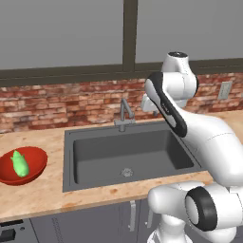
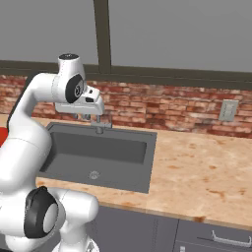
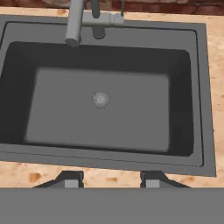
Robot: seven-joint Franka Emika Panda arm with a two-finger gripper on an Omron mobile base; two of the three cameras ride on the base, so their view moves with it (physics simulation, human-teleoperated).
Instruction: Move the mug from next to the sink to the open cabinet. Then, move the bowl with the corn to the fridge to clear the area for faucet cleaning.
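Sink (image 3: pixel 105 113) under end effector (image 3: pixel 109 178), fingers spread, holding nothing, corn (image 1: pixel 20 163) in bowl (image 1: pixel 35 163).

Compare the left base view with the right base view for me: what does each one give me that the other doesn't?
Left base view: the red bowl with the corn in it, sitting on the counter left of the sink.

Right base view: the long bare stretch of counter right of the sink, with a wall outlet on the brick above it, plus a drawer handle below.

Both: the sink with its drain, the faucet, the brick wall and the arm raised over the basin.
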